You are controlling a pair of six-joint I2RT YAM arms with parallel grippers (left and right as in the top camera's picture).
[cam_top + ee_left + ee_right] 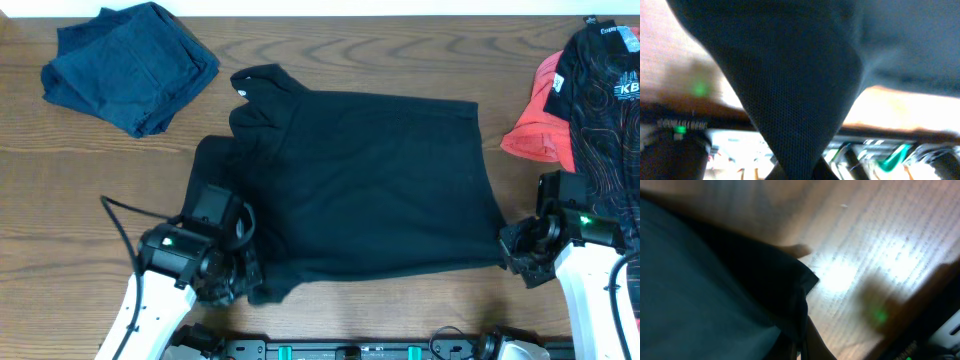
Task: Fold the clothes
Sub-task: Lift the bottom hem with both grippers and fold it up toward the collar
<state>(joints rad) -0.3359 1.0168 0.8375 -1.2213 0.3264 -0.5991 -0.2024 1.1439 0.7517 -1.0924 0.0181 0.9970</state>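
Black and soft, the plain knit shirt [370,180] is lying spread flat across the middle of the brown wooden table [330,50] in the overhead view, with the left gripper [238,278] and right gripper [513,252] sitting at its two near corners. From the left wrist, thin mesh cloth is funnelling down into clenched jaws. From the right wrist, a hem corner is running into pinched jaws too. Being light and limp, it is likely sagging wherever unsupported, so the corners seem the best holds.

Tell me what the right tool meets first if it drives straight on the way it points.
The black shirt: the right tool, shut on the shirt's corner, points almost straight down, so the fabric bunches first. The wooden table beneath comes next; depth is unclear.
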